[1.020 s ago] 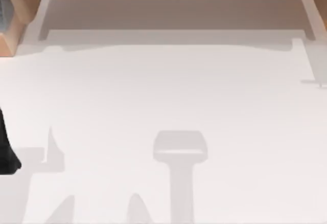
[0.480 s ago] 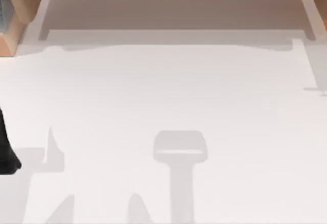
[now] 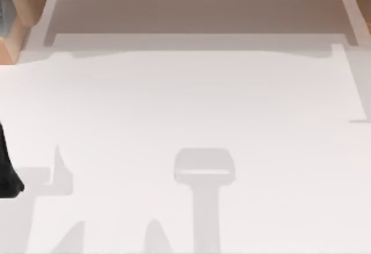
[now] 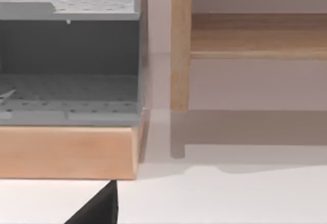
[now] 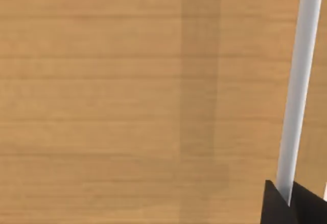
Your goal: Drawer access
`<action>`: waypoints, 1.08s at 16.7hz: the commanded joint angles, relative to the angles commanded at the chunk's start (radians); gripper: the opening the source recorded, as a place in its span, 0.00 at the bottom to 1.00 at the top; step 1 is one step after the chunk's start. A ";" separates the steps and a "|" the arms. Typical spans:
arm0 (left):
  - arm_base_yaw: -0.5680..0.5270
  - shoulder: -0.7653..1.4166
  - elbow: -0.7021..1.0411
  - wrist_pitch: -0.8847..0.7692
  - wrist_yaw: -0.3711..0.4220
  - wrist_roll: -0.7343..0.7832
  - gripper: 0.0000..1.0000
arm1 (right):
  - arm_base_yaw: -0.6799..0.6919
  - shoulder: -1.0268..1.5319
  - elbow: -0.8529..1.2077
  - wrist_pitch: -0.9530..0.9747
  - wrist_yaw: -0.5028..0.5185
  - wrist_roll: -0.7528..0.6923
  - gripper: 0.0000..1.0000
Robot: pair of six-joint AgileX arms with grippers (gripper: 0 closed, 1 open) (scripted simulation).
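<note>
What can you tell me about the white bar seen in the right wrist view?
The bar is a slim, straight, smooth white rod, perhaps a drawer handle. It runs nearly upright, slightly slanted, in front of a light wooden panel with horizontal grain. Its lower end sits between two dark fingertips of the right hand, which seem to close around it.

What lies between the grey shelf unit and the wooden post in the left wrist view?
Nothing stands there: between the grey shelf unit and the wooden post is a bare gap, with pale wall behind it and white table below.
</note>
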 joint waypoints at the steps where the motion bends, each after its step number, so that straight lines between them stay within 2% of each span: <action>1: 0.000 0.000 0.000 0.000 0.000 0.000 1.00 | 0.000 0.000 0.000 0.000 0.000 0.000 0.00; 2: 0.000 0.000 0.000 0.000 0.000 0.000 1.00 | 0.000 0.000 0.000 0.000 0.000 0.000 0.00; 15: 0.000 0.000 0.000 0.000 0.000 0.000 1.00 | 0.000 0.000 0.000 0.000 0.000 0.000 0.98; 18: 0.000 0.000 0.000 0.000 0.000 0.000 1.00 | 0.000 0.000 0.000 0.000 0.000 0.000 1.00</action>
